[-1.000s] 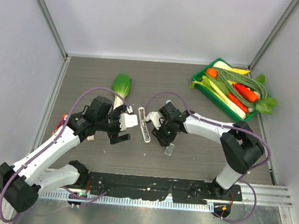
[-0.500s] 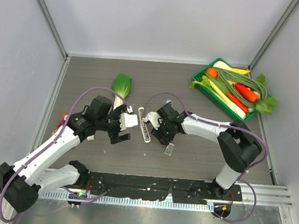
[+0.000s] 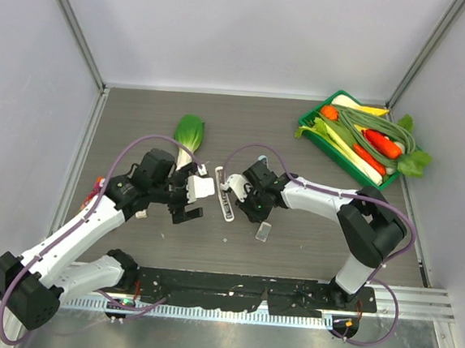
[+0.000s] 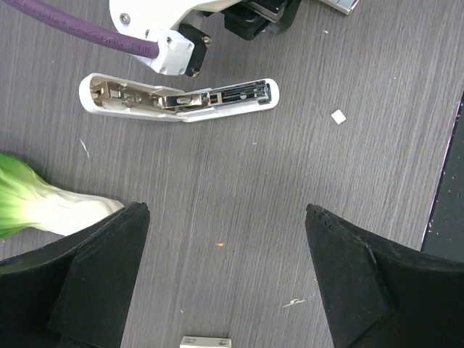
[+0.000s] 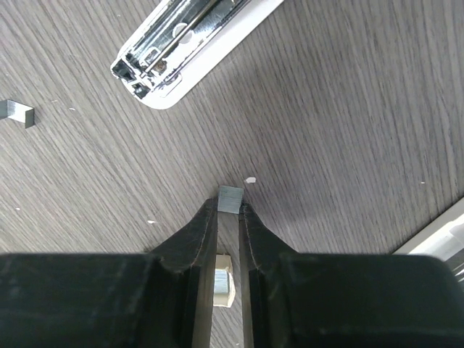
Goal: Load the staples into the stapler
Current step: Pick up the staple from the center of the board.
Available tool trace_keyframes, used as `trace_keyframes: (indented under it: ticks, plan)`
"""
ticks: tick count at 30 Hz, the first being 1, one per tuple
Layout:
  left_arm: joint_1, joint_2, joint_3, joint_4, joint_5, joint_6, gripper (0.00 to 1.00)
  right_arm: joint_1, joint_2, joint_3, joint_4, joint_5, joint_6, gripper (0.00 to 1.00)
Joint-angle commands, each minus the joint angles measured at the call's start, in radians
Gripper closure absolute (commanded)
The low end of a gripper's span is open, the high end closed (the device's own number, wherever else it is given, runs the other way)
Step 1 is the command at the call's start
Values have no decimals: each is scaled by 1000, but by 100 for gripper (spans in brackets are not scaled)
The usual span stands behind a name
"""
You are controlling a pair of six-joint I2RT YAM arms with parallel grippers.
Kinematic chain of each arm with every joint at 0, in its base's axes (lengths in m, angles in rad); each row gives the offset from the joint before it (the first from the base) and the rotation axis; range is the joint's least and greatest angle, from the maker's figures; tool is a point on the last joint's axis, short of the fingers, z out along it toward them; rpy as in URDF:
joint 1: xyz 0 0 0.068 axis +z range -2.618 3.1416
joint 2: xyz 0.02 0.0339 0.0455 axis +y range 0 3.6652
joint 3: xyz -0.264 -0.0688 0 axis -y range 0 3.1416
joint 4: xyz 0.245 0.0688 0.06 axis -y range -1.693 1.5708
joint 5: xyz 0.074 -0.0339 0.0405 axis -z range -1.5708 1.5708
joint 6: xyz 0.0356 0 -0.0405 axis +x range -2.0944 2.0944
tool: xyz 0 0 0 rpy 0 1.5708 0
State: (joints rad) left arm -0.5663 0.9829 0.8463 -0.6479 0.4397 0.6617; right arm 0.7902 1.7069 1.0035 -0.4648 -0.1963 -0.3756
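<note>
Top view, stapler: the white stapler [image 3: 226, 205] lies opened flat on the table [image 3: 307, 254], between the two grippers.
Top view, left gripper: the left gripper [image 3: 186, 213] hangs just beside the stapler on its left side and does not touch it.
Top view, right gripper: the right gripper [image 3: 242, 207] is low at the stapler's right side. What it carries is too small to see here.
Top view, small pale box: a small pale box [image 3: 264, 232] lies near the right gripper. I cannot tell if it is the staple box.
Left wrist view, pincer: the fingers [image 4: 101, 275] stand wide apart, with only bare table between them.
Left wrist view, stapler: both halves [image 4: 181, 98] lie in one line, with the metal channel facing up.
Right wrist view, pincer: the jaws are narrow and pinch the staples [image 5: 230, 198], a tiny silvery block at the very tips.
Right wrist view, stapler: its metal end [image 5: 156, 69] is just ahead of the tips, apart from the staples.
Right wrist view, loose staple piece: a loose staple piece [image 5: 16, 112] lies on the table at the left.
Handling, staples: I judge them very light, stiff but brittle, and smooth. A hard squeeze may break the strip or twist it. It is best taken gently by its long sides and kept level with the channel.
Handling, stapler: light hard plastic that probably slides easily, so it is best held by the sides of the white base.
</note>
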Motion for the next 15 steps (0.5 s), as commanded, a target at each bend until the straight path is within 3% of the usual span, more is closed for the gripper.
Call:
trace_keyframes:
  ticks: [1,3,11,15]
  plan:
    - [5,6,4,22,30,13,7,4,-3,32,-34,-52,-8,83]
    - [5,16,14,16,39,36,7,-17,-21,58,-55,-101,1,83]
    - [-46,134,85,33,83,203,6,-232,-56,158,-250,-625,-25,86]
    - [-92,238,160,80,113,259,7,-295,-58,184,-343,-782,-94,87]
